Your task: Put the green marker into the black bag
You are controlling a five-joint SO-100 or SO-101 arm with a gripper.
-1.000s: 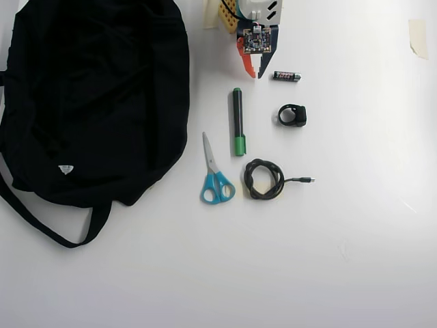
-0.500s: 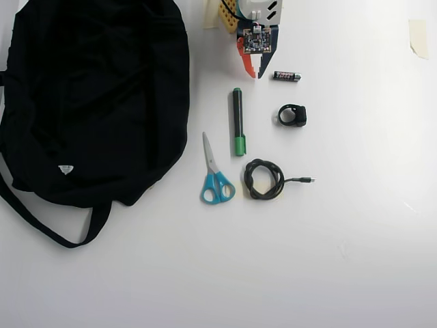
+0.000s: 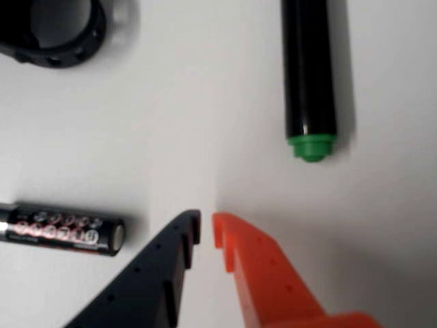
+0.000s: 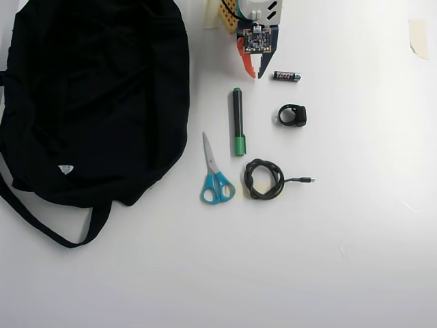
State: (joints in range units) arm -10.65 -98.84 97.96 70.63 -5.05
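Overhead view: white table (image 4: 355,260), black bag (image 4: 95,96) upper left, tape scrap (image 4: 418,37).

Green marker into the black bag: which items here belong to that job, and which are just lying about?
Job:
green marker
black bag
tool, nearly shut, empty

Lying about:
battery
scissors
coiled cable
small black ring-shaped part
tape piece

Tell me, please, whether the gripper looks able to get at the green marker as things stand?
Probably yes. The gripper hangs just beyond the green marker, near its small end tip, empty, jaws nearly closed. Bare table lies between them; the battery sits off to one side, so nothing blocks the way.
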